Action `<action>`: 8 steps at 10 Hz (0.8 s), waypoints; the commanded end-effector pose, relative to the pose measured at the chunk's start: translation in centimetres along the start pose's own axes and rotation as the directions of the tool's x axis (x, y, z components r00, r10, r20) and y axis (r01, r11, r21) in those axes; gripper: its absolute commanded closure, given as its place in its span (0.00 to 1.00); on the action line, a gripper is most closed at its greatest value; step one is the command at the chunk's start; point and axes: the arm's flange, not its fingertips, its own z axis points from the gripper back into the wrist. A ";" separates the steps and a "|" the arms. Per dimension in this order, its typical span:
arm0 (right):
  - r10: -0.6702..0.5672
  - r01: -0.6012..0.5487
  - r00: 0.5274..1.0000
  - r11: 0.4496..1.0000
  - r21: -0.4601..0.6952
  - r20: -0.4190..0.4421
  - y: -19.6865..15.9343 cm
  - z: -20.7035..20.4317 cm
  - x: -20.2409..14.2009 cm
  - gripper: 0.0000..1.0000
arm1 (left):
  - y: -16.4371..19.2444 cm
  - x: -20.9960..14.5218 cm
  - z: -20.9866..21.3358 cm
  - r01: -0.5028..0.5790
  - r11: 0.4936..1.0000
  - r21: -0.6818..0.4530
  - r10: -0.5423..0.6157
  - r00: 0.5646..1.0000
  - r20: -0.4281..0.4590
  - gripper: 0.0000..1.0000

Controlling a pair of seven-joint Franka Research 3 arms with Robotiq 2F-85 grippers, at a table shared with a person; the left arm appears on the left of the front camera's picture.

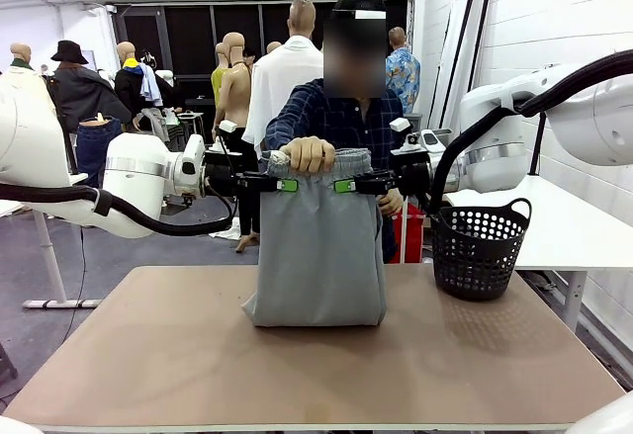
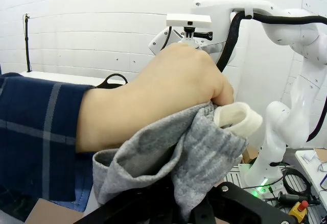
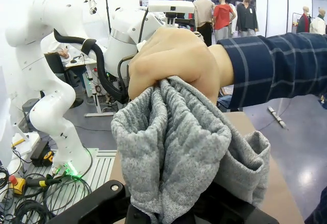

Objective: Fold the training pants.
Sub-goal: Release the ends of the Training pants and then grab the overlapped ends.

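Plain light grey training pants; sleeve navy plaid; basket black, perforated; table tan.

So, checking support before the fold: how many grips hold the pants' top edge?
3 on the training pants: left gripper at the left corner, right gripper at the right corner, the person's hand mid-edge. Another hand is at the right side, below the top edge.

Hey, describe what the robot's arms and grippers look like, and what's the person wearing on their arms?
The left arm and right arm are white with rounded shells, each trailed by a thick black cable. The left gripper and right gripper are black with green pads on the fingers. The person wears a dark blue checked sleeve.
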 end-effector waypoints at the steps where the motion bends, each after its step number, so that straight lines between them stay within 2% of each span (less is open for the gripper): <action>1: 0.002 -0.002 1.000 1.000 0.007 0.005 0.1 0.1 0.1 1.00 | 0.0 0.1 0.0 0.007 1.000 0.009 -0.007 1.000 -0.001 1.00; 8: 0.002 -0.002 1.000 1.000 0.007 0.005 0.1 0.1 0.1 1.00 | 0.0 0.1 0.0 0.007 1.000 0.009 -0.007 1.000 -0.001 1.00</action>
